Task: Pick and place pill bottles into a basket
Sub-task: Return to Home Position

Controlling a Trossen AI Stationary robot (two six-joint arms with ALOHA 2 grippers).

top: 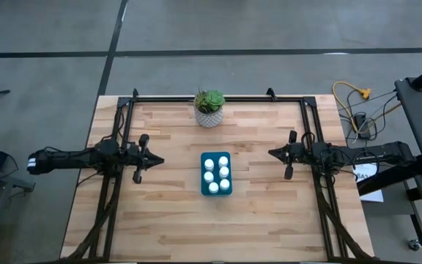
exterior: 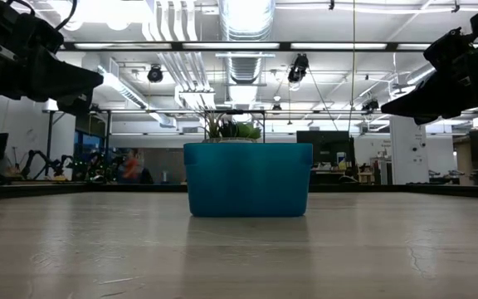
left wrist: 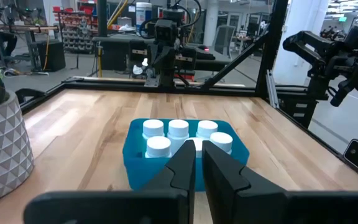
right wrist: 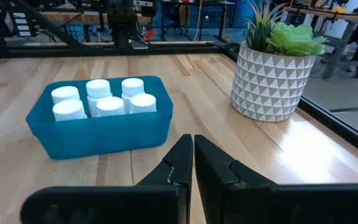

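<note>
The teal basket stands on its base near the table's middle, with several white-capped pill bottles standing upright inside it. It also shows in the low view, the left wrist view and the right wrist view. My left gripper hovers to the basket's left, above the table, shut and empty; its own view shows it. My right gripper hovers to the basket's right, shut and empty; its own view shows it.
A white patterned pot with a green plant stands at the table's far edge, behind the basket. Black frame rails run along the table's left, right and far sides. Cables lie off the table's right side.
</note>
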